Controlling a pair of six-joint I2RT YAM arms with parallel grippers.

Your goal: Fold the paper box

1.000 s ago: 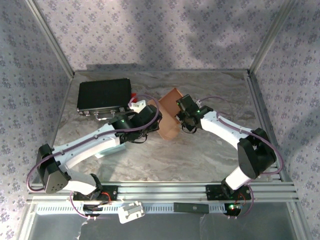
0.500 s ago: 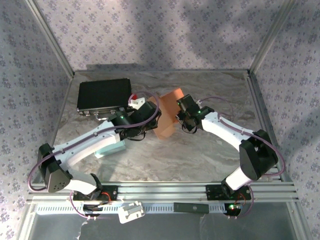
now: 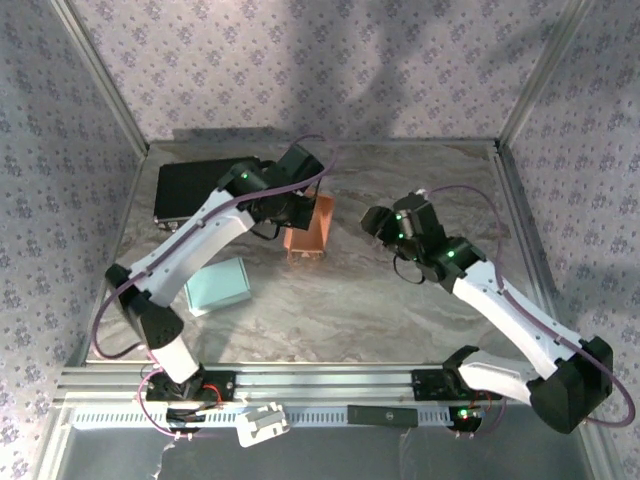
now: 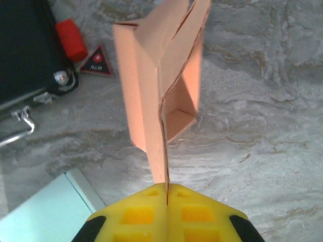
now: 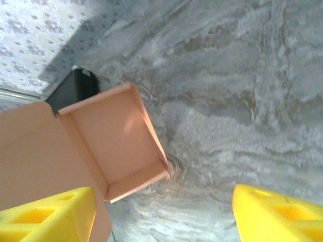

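Salmon cardboard box (image 3: 309,230) is being held upright over the marble tabletop (image 3: 400,310), just beside the black case (image 3: 205,188) (a mint pad (image 3: 218,286) is lying nearer the arms). Left claw (image 4: 166,190) is pinching one of its flaps tight. Right claw (image 5: 161,196) is hovering close by, spread wide and gripping nothing.

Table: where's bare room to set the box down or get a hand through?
Free: the table's near centre, bordered by the paper box, pale teal box and right arm; also the far-right corner behind the right gripper. Crowded: far left, where black case, paper box and left gripper bunch together.
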